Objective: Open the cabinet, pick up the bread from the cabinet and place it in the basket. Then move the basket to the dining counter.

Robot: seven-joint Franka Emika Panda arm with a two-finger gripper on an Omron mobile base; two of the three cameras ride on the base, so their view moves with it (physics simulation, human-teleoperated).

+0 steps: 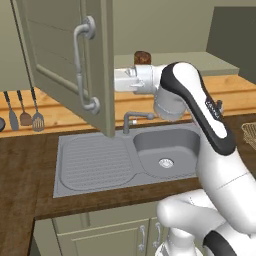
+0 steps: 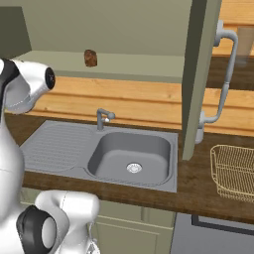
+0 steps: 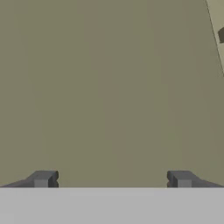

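The cabinet stands open: its left door swings out over the sink, and its right door juts out edge-on with its curved silver handle. The bread, a small brown lump, sits on the cabinet's green floor. My gripper is open and empty, facing a plain green surface close up. In the left base view the hand reaches left, below the bread, its fingers hidden behind the left door. The basket rests on the worktop at the right. The dining counter is out of view.
A grey sink with a draining board and a tap lies below the cabinet in the dark wood worktop. Utensils hang on the wall at the left. Low green cabinet doors sit under the worktop.
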